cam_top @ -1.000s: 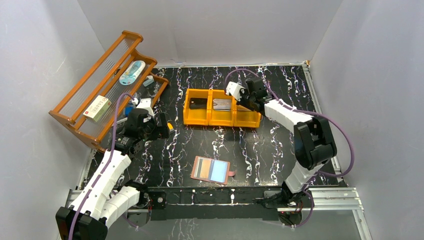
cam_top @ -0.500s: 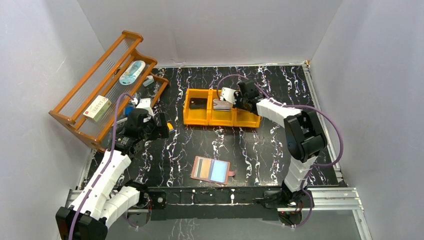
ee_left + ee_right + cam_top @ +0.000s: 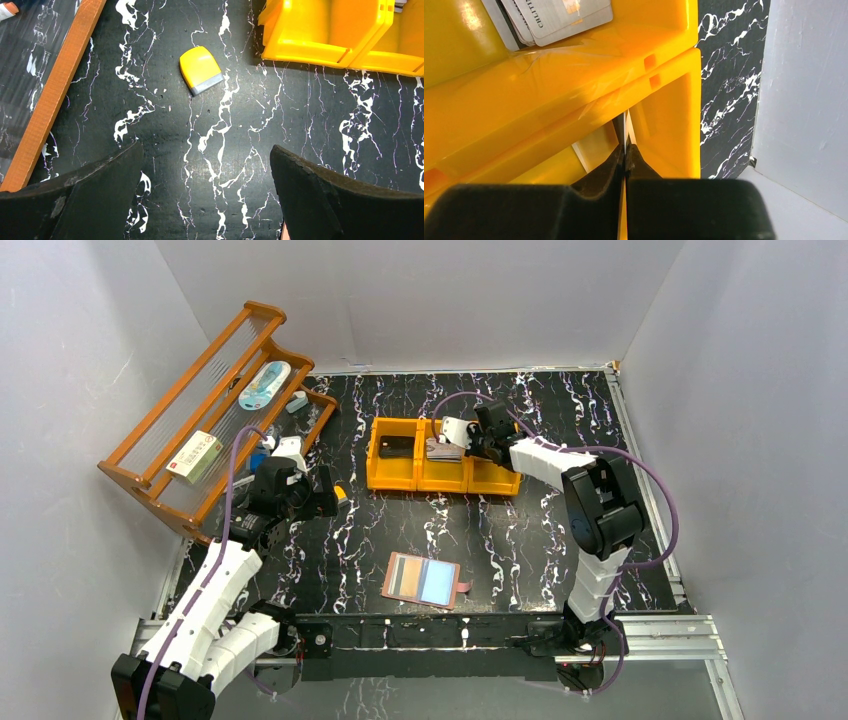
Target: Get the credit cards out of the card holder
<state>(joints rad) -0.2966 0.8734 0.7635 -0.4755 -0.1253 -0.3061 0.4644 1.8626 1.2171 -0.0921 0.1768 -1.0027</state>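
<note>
The salmon-pink card holder [image 3: 425, 580] lies open near the table's front, with tan and brown credit cards [image 3: 403, 577] in its left half and pale blue lining on the right. My right gripper [image 3: 468, 441] hangs over the orange tray [image 3: 443, 478]. In the right wrist view the right gripper [image 3: 625, 148] is shut on a thin card [image 3: 625, 125] seen edge-on. Grey cards [image 3: 559, 15] lie in the tray's middle compartment, and they also show from above [image 3: 445, 449]. A dark card [image 3: 397, 447] lies in the left compartment. My left gripper [image 3: 207, 165] is open and empty above the table.
A small yellow-and-white block [image 3: 201, 70] lies on the table ahead of the left gripper. A wooden rack [image 3: 205, 420] with small items stands at the far left. The grey back wall [image 3: 804, 100] is close behind the tray.
My right gripper has moved left along the tray, from its right compartment towards the middle one. The left arm and the card holder have not moved.
</note>
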